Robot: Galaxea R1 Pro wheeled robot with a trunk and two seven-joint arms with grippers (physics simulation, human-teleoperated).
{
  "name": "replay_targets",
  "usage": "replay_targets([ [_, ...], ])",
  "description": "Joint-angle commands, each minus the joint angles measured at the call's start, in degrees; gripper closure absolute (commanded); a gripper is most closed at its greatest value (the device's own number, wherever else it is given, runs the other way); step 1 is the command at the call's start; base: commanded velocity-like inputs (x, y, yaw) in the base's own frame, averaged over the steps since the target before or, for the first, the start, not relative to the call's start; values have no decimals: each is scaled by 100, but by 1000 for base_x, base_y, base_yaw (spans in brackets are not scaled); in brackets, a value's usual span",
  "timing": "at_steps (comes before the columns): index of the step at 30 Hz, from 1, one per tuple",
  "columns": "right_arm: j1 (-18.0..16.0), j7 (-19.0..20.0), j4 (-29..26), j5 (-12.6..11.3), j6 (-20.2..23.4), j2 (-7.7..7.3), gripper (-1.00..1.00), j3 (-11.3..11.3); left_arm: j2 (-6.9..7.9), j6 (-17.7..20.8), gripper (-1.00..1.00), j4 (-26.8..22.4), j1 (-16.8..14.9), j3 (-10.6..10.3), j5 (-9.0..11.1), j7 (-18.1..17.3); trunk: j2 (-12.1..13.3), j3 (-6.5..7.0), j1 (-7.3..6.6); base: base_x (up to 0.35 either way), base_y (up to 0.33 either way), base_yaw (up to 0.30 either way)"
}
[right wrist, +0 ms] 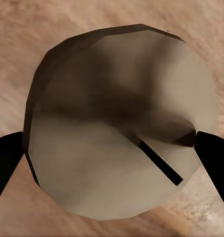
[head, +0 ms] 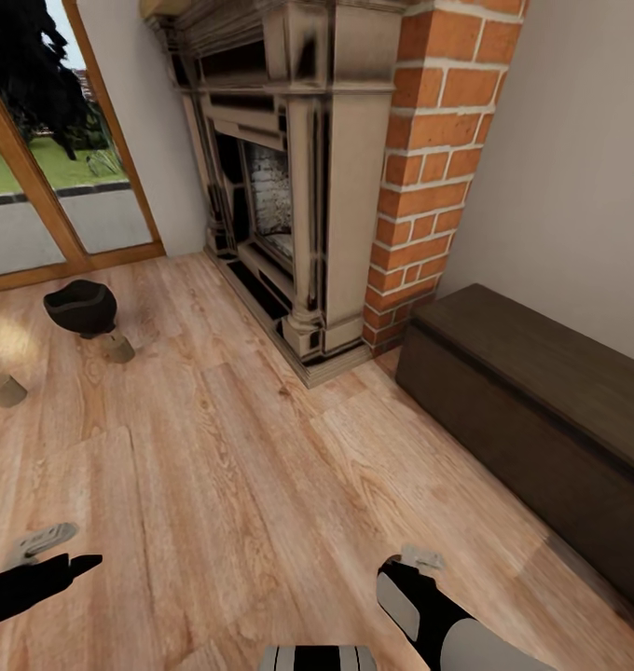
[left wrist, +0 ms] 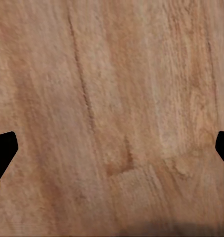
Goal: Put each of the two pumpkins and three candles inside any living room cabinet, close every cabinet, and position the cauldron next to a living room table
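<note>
Right end effector (right wrist: 112,148) around stubby candle (right wrist: 116,123)

cauldron (head: 80,307): black, round, upright on the floor, far from cabinet
candles: one (head: 117,347) just beside cauldron; one (head: 4,390) near it; one (right wrist: 119,128) pale, wick up, between right pincer (right wrist: 112,158) tips
cabinet (head: 541,410): dark brown, low, shut, beside brick wall
</note>
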Motion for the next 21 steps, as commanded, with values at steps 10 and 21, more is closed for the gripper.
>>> replay_targets([
  [10,0,3,-1,-16,5,5,100,-11,-125,-7,-100,0,0,0,-3,0,14,222,-25,0,0,0],
  [21,-2,3,-4,-16,0,10,100,-11,-125,-15,-100,0,0,0,-3,0,28,466,-54,0,0,0],
])
